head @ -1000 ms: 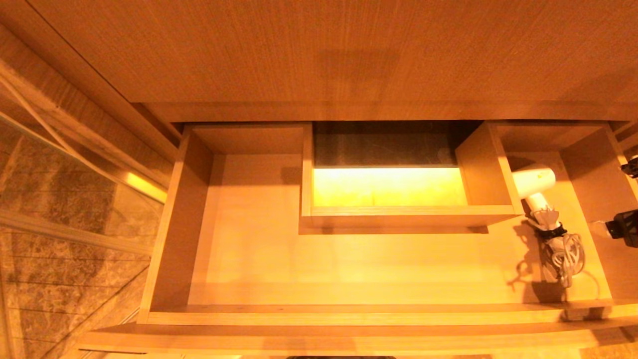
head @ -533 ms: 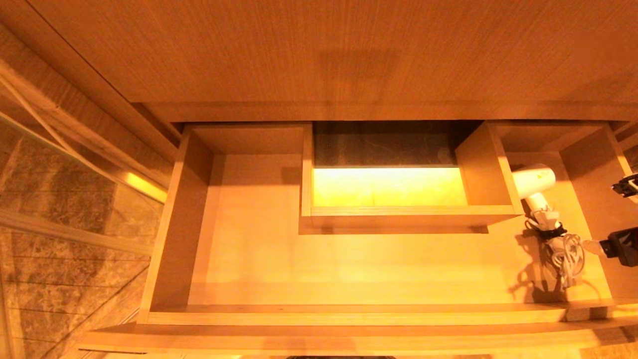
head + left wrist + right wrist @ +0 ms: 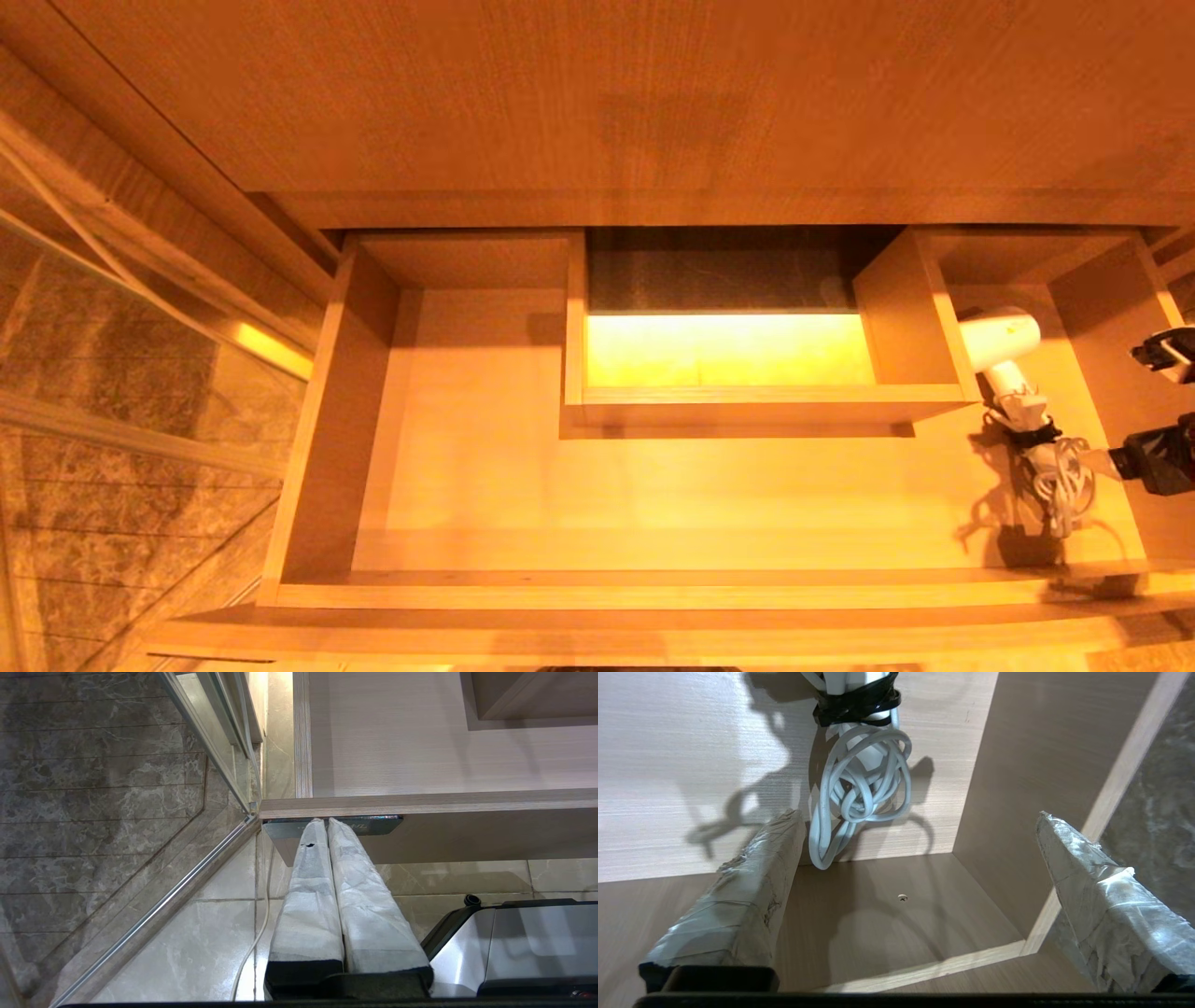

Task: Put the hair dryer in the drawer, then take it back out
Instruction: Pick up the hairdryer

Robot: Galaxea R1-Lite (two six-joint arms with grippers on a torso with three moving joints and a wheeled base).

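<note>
tabletop: wood-grain slab across the far side, overhanging the back of the drawer.
drawer: pulled out wide toward the robot, shallow, light wood. Front board runs along the near edge. Dark label on the outside of the front, seen in the left wrist view.
cut-out box: boxed rectangular opening in the far middle of the drawer, lit yellow inside, dark at its far part.
floor: grey marble tile to the left of the drawer, with a metal rail and a glass panel edge.
hair dryer: white, lying on the drawer bottom in the right end, just right of the cut-out box. Head toward the far side, handle pointing near.
cord: white, bundled in loops at the near end of the handle, bound by a black strap.
right gripper: at the right edge of the head view, over the right end of the drawer; jaws spread wide, holding nothing. One taped finger sits close beside the cord loops; contact unclear.
left gripper: low, outside the drawer front at its left end, jaws pressed together, empty, tips at the label.
</note>
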